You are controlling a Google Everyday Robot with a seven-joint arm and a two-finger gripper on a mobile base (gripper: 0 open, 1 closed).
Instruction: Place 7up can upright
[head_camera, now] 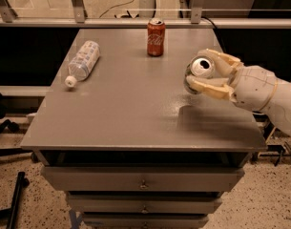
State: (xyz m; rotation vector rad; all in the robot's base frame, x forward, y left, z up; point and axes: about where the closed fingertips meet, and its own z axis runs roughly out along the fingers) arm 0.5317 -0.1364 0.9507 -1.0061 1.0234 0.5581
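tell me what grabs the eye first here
The cream gripper hangs over the right side of the table, shut on the 7up can, silver top facing the camera. A red Coca-Cola can stands upright at the back edge; a clear water bottle lies sideways at left.

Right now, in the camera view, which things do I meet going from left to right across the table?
Water bottle, red cola can, 7up can, held in the gripper over the right side of the table.
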